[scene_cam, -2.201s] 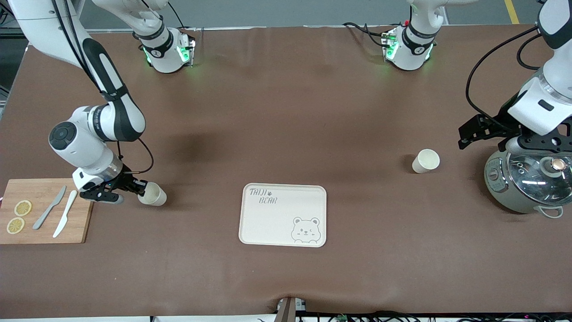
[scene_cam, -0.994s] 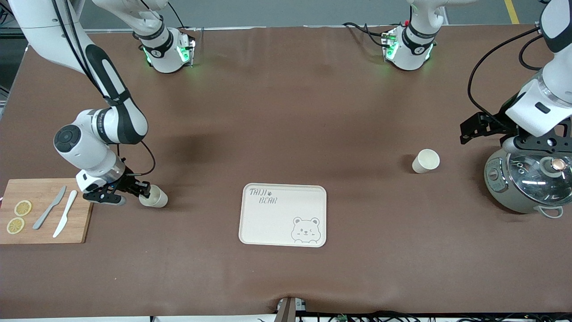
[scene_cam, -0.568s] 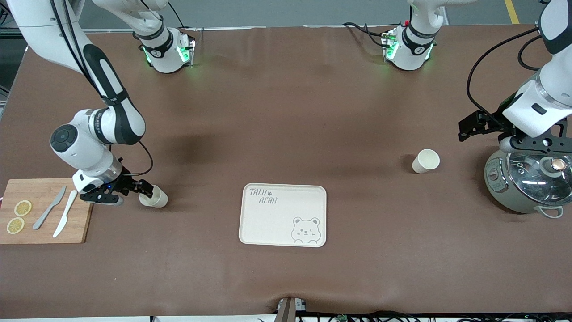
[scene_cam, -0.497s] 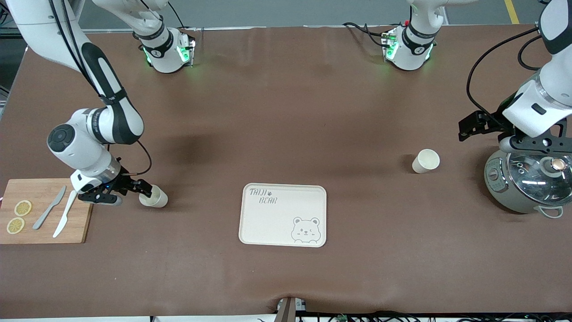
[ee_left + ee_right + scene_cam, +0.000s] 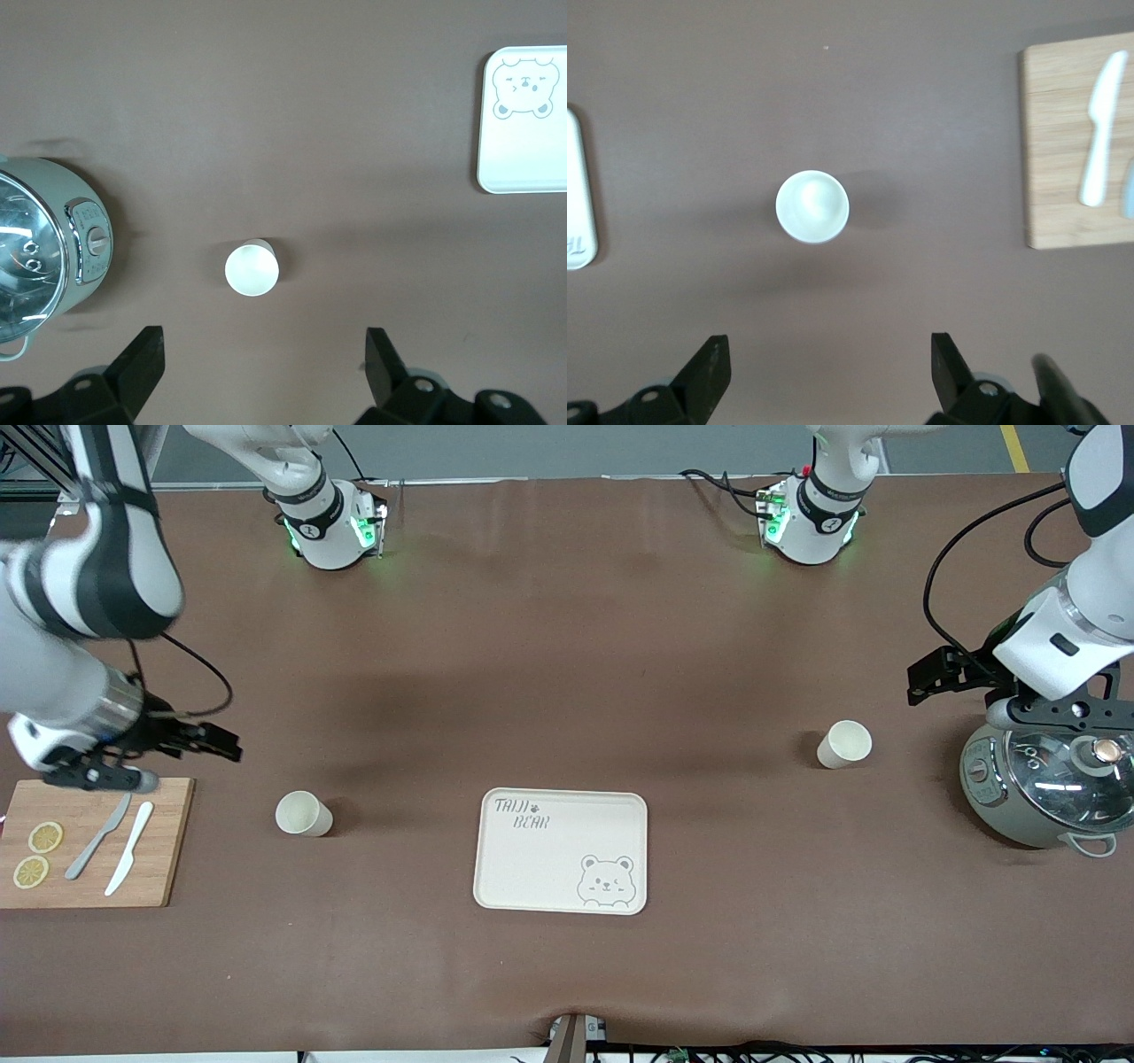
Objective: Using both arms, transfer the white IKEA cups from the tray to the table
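Observation:
One white IKEA cup stands upright on the brown table between the wooden board and the cream bear tray. It also shows in the right wrist view. My right gripper is open and empty, raised above the table beside that cup. The other white cup stands upright toward the left arm's end. My left gripper is open and empty, up in the air between that cup and the pot.
A grey-green pot with a glass lid stands at the left arm's end. A wooden board with two knives and lemon slices lies at the right arm's end. The tray's edge shows in both wrist views.
My right gripper has let go of its cup, opened and risen well above the table. The cup stays standing where it was set. The left arm has hardly moved.

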Controlling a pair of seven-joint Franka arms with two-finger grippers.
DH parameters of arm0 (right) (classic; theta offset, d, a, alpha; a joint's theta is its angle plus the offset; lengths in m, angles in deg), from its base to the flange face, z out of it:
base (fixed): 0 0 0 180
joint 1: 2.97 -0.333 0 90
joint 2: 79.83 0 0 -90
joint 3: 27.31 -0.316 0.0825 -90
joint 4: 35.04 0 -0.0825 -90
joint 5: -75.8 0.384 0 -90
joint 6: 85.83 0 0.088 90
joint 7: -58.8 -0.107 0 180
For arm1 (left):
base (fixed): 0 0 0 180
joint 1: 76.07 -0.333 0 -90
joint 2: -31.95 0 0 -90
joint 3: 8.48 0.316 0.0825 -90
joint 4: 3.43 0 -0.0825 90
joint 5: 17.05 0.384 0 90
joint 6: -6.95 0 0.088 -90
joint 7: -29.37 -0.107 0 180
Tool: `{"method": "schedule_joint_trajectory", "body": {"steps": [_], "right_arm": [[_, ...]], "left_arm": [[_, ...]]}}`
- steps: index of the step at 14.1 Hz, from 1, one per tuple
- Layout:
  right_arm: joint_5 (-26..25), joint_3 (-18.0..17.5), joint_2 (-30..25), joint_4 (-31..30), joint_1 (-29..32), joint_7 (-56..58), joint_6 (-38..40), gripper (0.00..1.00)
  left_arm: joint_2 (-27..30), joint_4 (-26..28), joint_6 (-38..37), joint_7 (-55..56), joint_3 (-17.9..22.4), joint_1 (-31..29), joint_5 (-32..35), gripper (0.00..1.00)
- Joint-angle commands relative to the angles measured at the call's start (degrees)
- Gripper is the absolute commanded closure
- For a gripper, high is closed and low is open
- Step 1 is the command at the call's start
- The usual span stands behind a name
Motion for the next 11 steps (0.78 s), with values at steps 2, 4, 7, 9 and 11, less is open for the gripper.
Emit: {"method": "schedule_joint_trajectory", "body": {"steps": [2,4,7,9,11], "right_arm": [[-3.25,-0.76,-3.36,0.03,0.79,0.83,2.48,0.0],[-3.34,-0.85,-3.36,0.12,0.62,0.83,1.96,0.0],[-3.34,-0.85,-3.28,0.12,0.71,0.83,2.13,0.0],[-3.42,-0.85,-3.19,0.03,0.79,0.83,2.05,0.0],[-3.86,-0.76,-3.1,0.03,1.06,0.83,2.05,0.0]], "left_arm": [[-0.14,-0.49,-0.76,-0.99,-0.07,0.02,1.21,0.0],[-0.14,-0.57,-0.76,-0.99,-0.07,0.02,1.21,0.0],[-0.14,-0.57,-0.76,-0.99,-0.07,0.11,1.21,0.0],[-0.14,-0.49,-0.76,-0.99,-0.07,0.2,1.21,0.0],[-0.14,-0.49,-0.76,-0.99,-0.07,0.2,1.21,0.0]]}}
